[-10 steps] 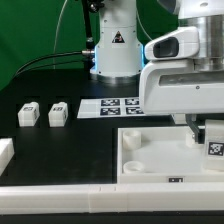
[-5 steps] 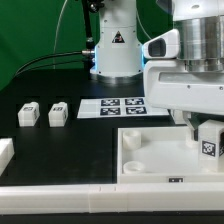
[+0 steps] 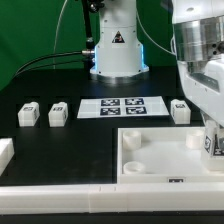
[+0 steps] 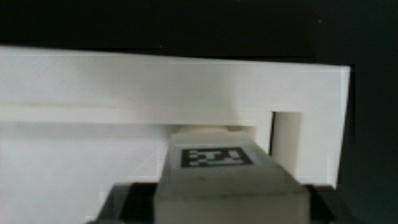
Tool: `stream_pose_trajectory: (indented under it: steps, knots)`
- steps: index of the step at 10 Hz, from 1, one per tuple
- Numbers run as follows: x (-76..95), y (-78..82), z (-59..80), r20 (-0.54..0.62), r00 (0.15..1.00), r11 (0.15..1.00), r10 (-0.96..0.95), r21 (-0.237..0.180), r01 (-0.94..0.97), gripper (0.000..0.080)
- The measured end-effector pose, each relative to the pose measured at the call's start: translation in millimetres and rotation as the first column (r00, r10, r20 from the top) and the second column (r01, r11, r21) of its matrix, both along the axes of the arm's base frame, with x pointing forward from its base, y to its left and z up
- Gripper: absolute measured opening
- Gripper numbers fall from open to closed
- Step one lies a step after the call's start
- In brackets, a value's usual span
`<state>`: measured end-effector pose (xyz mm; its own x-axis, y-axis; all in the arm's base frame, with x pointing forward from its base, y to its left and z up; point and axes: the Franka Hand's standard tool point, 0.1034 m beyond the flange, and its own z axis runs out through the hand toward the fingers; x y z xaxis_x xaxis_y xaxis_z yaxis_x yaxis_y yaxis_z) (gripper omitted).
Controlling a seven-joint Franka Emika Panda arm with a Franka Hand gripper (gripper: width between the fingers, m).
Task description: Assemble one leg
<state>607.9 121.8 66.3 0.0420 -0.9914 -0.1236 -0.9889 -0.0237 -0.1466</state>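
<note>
My gripper [image 3: 212, 138] is shut on a leg [image 3: 213, 144], a small white block with a marker tag, at the exterior view's right edge. It holds the leg over the right corner of the large white panel [image 3: 150, 158]. In the wrist view the held leg [image 4: 217, 160] fills the middle, its tag facing the camera. Dark fingers [image 4: 125, 203] sit against both its sides. It stands by a notch in the panel [image 4: 107, 100]. Three more legs lie on the table, two at the left [image 3: 28, 114] [image 3: 58, 114] and one at the right [image 3: 180, 110].
The marker board [image 3: 122, 106] lies flat behind the panel. The robot base [image 3: 115, 50] stands at the back. A white part [image 3: 5, 152] sits at the left edge. A long white rail [image 3: 100, 196] runs along the front.
The wrist has turned, uncovering the marker board and the leg beside it. The held leg stays at the panel's right corner, barely moved.
</note>
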Motion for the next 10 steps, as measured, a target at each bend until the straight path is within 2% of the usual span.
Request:
stream_pose_trajectory:
  steps: [1, 3, 4, 5, 6, 8, 10]
  knots:
    - [0.0, 0.1, 0.0, -0.009, 0.998, 0.998, -0.069, 0.011, 0.069, 0.0297]
    - [-0.1, 0.3, -0.1, -0.011, 0.997, 0.997, -0.081, 0.013, 0.081, 0.0297]
    - [-0.2, 0.5, -0.1, -0.011, 0.997, 0.997, -0.079, 0.013, 0.08, 0.0468]
    - [-0.2, 0.6, -0.1, -0.011, 0.997, 0.997, -0.078, 0.013, 0.078, 0.0468]
    - [-0.2, 0.7, -0.1, -0.01, 0.998, 0.997, -0.07, 0.012, 0.07, 0.0613]
    - [-0.2, 0.5, -0.1, 0.006, 0.999, 0.999, 0.046, -0.005, -0.046, 0.0638]
    - [-0.3, 2.1, 0.7, 0.016, 0.97, 0.969, 0.244, -0.031, -0.244, 0.0647]
